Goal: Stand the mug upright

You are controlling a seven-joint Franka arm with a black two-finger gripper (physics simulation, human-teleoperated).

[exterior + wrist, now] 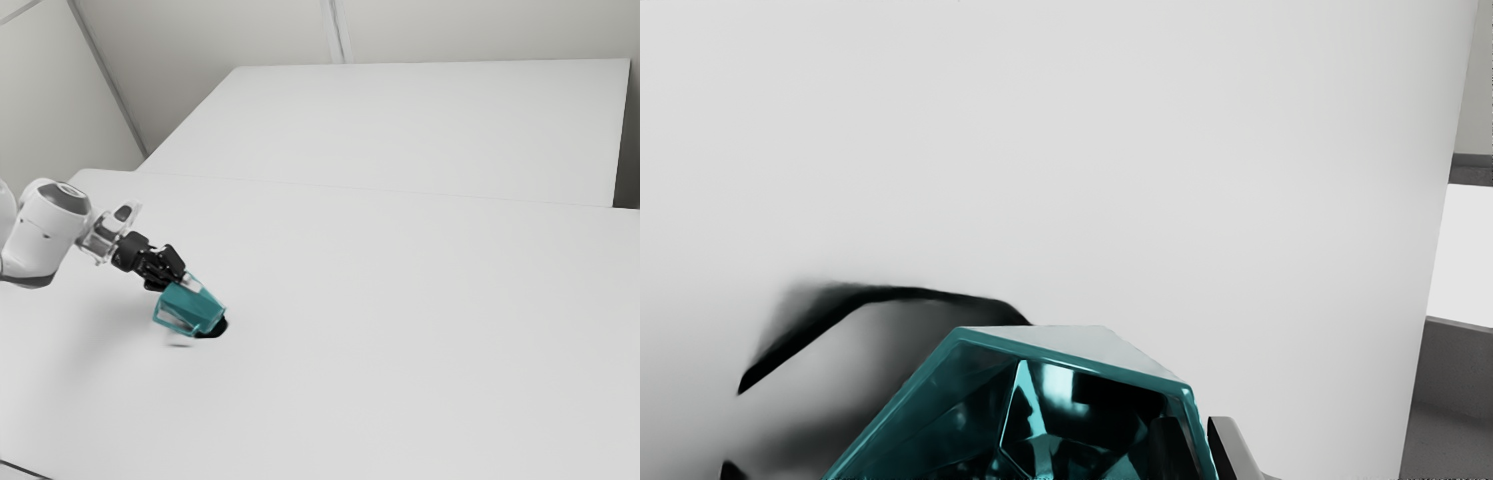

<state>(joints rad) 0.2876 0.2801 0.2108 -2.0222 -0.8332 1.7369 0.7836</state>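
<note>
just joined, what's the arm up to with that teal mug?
The arm's gripper has the teal mug by its wall near the rim, one finger inside and one outside. The mug is tilted low over the white table, its open end facing up toward the hand and its base angled down, so it isn't upright. Can't tell whether the base edge touches the table. Job is to set it upright.

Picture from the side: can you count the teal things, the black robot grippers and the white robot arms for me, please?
Teal things: 1, the mug
Black grippers: 1, the gripper
White robot arms: 1, the arm
Total: 3
</note>
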